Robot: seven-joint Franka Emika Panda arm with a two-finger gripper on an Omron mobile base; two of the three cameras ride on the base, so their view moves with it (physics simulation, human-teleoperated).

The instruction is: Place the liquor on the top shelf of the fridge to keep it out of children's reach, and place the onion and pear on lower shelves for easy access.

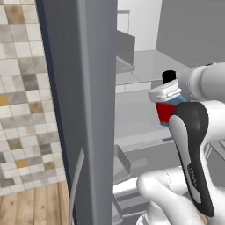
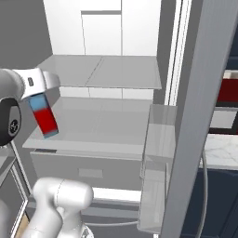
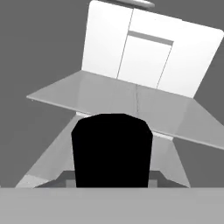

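Observation:
My gripper [image 1: 164, 94] is shut on the liquor [image 1: 165, 111], a blue bottle with a red label and a black cap. In the right base view the liquor [image 2: 45, 116] hangs slightly tilted under the gripper [image 2: 38, 94], at the left front of the open fridge [image 2: 65, 28]. The bottle is level with the gap between the top shelf [image 2: 111, 72] and a lower shelf [image 2: 102, 128]. The hand view has the black cap [image 3: 112, 151] in front, with the top shelf [image 3: 131, 103] beyond and above it. The onion and the pear are out of view.
The fridge door [image 1: 79, 88] stands open on the left with bins [image 1: 123, 163] on its inner side. Another grey door panel [image 2: 200, 116] with a clear bin [image 2: 155, 158] stands on the right. A drawer [image 2: 88, 169] sits under the lower shelf. Tiled wall [image 1: 22, 96] lies far left.

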